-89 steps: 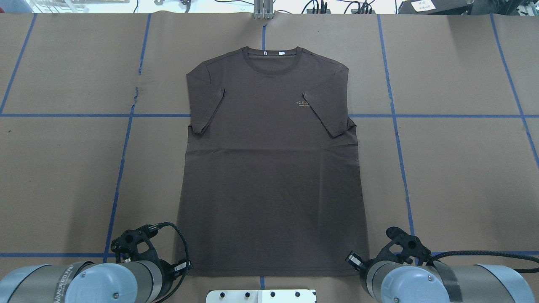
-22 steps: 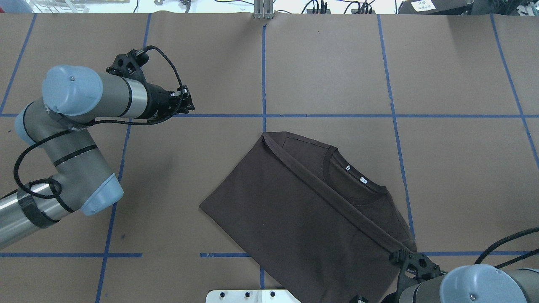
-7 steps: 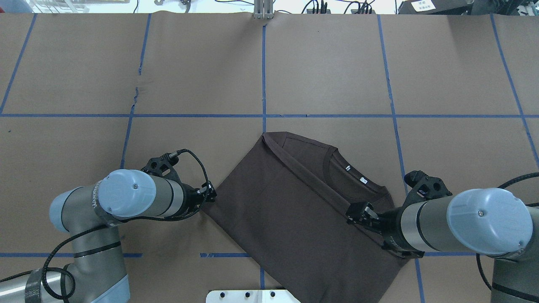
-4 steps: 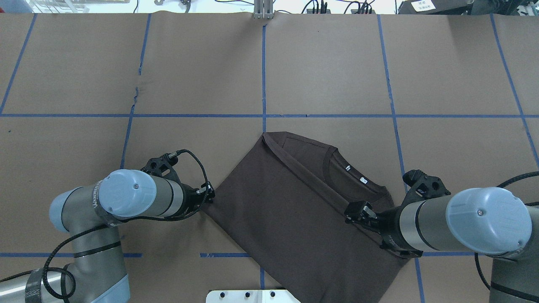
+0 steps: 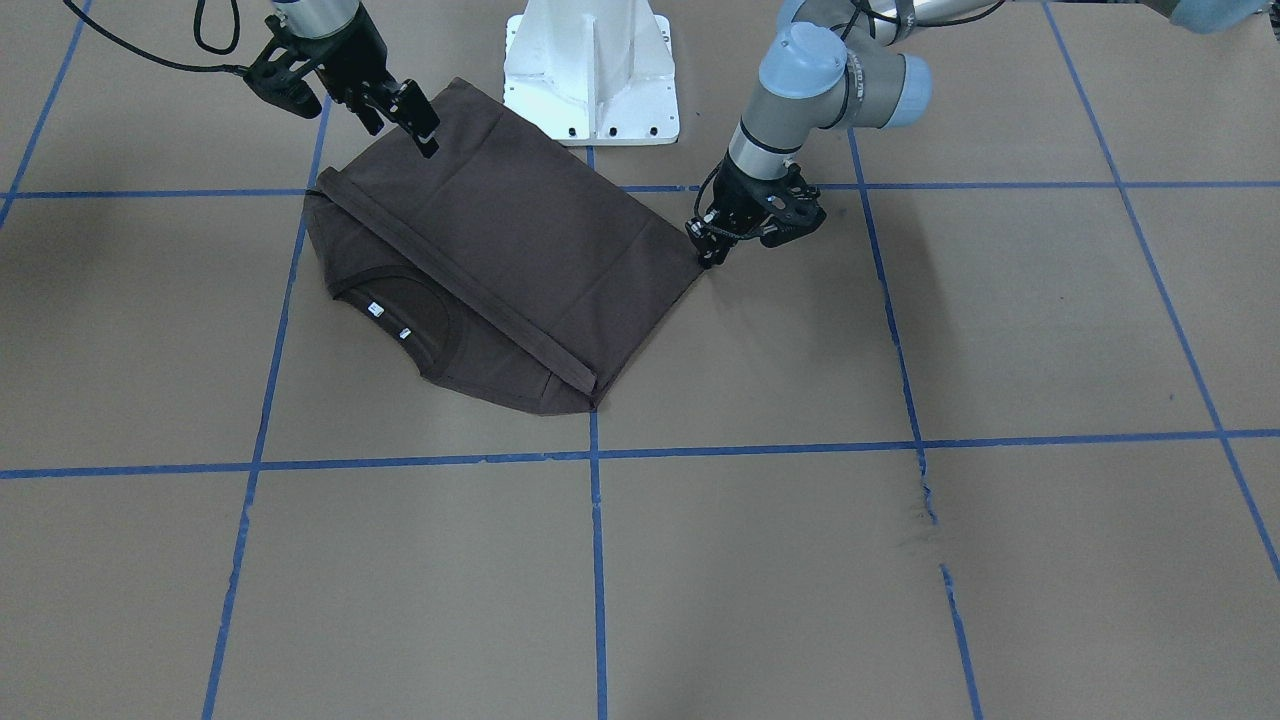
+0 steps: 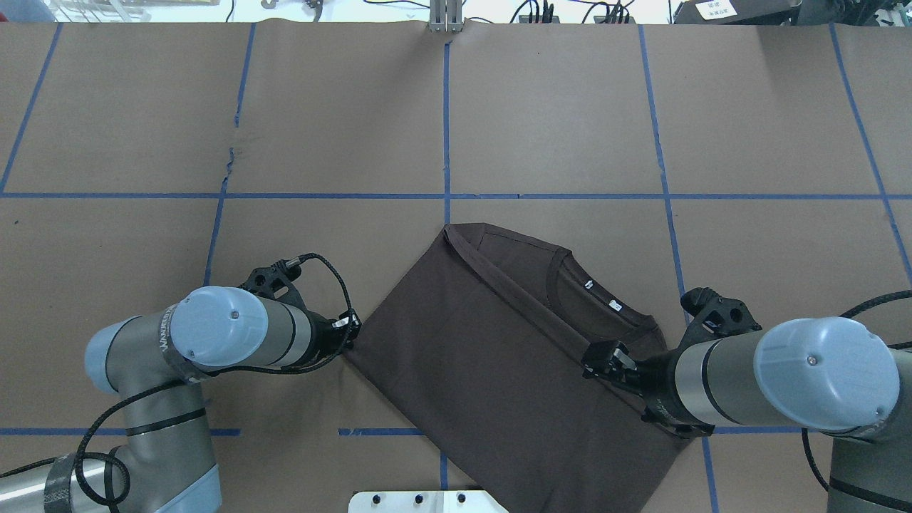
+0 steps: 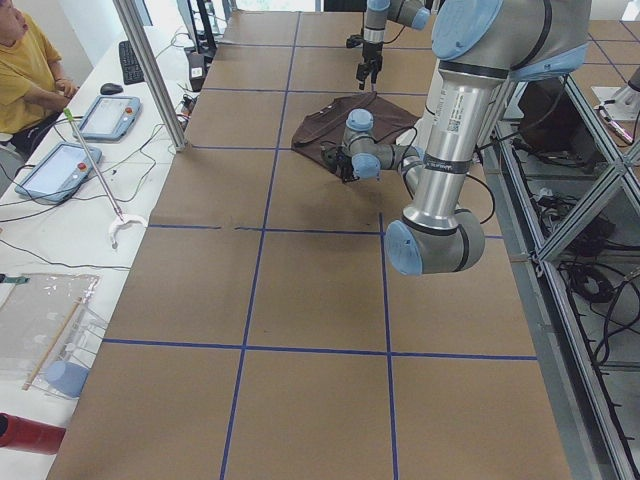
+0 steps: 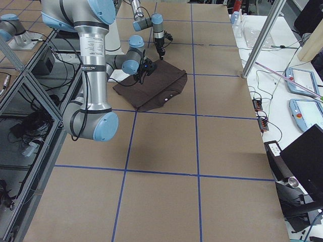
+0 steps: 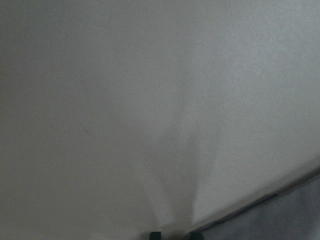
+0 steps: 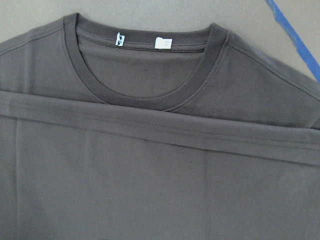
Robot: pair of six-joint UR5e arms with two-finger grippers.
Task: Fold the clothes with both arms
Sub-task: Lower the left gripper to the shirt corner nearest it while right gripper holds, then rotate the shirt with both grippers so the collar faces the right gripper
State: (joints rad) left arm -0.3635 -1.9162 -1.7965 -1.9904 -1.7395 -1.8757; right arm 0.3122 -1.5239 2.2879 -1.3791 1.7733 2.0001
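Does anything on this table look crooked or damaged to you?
Two things. The folded shirt lies diagonally, askew to the blue tape grid rather than square with it. And a blue tape line has a small gap in it on the robot's left, away from the shirt.

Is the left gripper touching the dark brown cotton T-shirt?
Cannot tell: front-facing view puts the left gripper at the dark brown T-shirt's corner; neither contact nor gap shows.
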